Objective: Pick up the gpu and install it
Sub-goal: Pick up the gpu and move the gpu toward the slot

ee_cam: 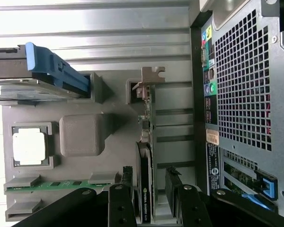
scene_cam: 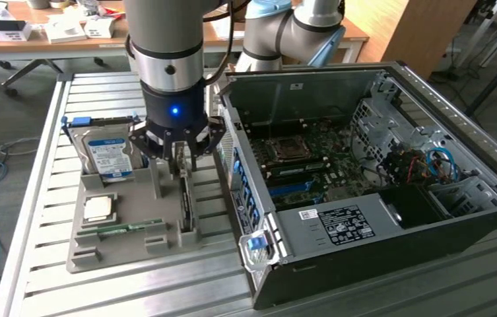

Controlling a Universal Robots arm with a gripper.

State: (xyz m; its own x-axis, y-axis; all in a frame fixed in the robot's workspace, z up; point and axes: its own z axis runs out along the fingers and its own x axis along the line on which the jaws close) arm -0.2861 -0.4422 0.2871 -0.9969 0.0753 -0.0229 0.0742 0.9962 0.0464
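Above the grey holder (scene_cam: 98, 249), we see the gripper (scene_cam: 180, 164) part open over the upright gpu (scene_cam: 187, 206). Closing off-centre could tilt the card in its slot.

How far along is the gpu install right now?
Done: the tool is lined up over the gpu, open jaws straddling it. In hand: nothing; the card stands in the grey holder. Left: gripping, lifting, seating it in the open case.
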